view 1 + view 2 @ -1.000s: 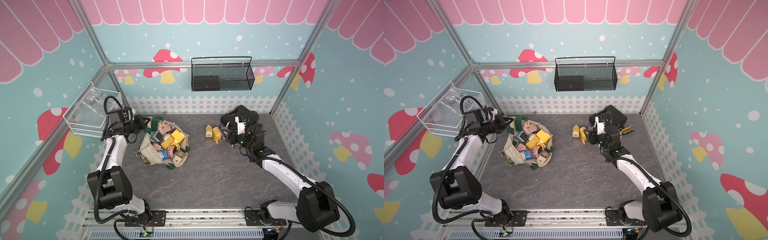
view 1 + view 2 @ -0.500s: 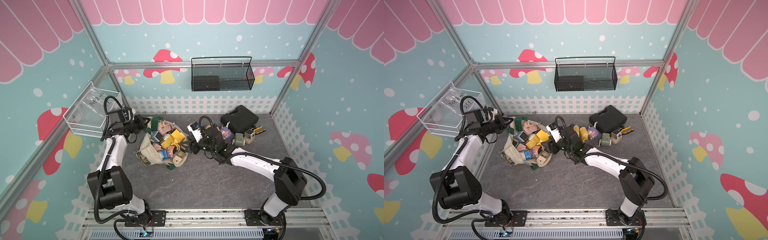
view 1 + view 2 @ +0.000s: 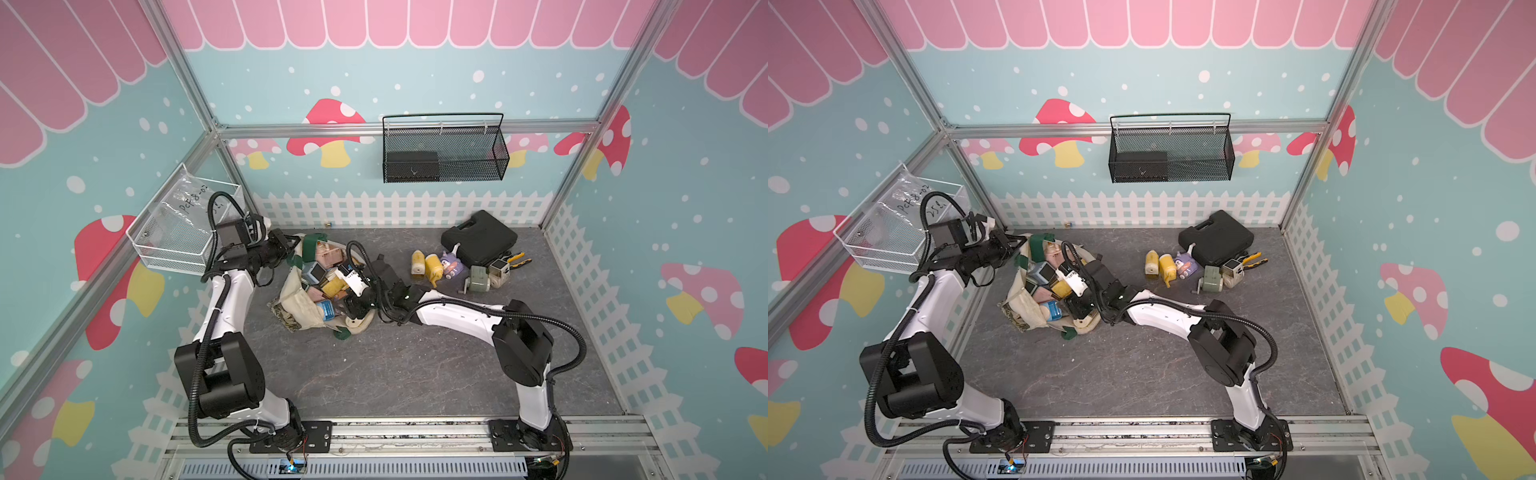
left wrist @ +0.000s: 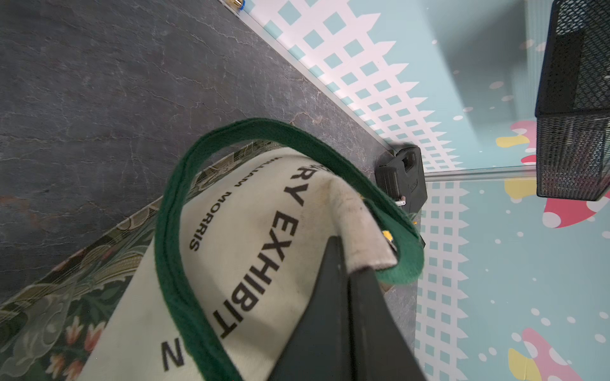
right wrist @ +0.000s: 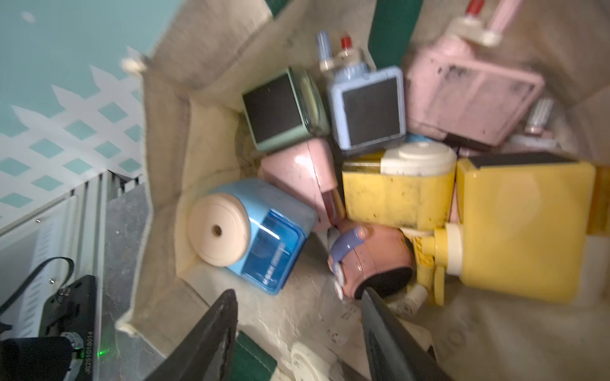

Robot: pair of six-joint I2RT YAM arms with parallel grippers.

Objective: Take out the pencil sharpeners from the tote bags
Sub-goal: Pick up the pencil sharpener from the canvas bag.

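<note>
The cream tote bag (image 3: 297,309) (image 3: 1021,309) lies open on the left of the table, with pencil sharpeners (image 3: 332,284) piled inside. My left gripper (image 4: 346,260) (image 3: 291,249) is shut on the bag's rim (image 4: 359,231) beside the green strap (image 4: 171,211). My right gripper (image 5: 298,297) (image 3: 1077,307) hangs open over the bag's mouth with nothing held between its fingers. Below it lie a blue sharpener (image 5: 254,234), a pink round one (image 5: 373,260) beneath one finger, and yellow ones (image 5: 521,227). Several more sharpeners (image 3: 434,266) (image 3: 1169,268) stand on the table.
A black plastic case (image 3: 478,239) and yellow-and-black pliers (image 3: 517,259) lie at the back right, next to the sharpeners on the table. A black mesh basket (image 3: 444,153) hangs on the back wall. A white wire basket (image 3: 183,232) hangs on the left wall by my left arm.
My right arm has swung left from the sharpeners near the black case to the bag's mouth, and its gripper stays open. The left arm has kept its hold on the rim.
</note>
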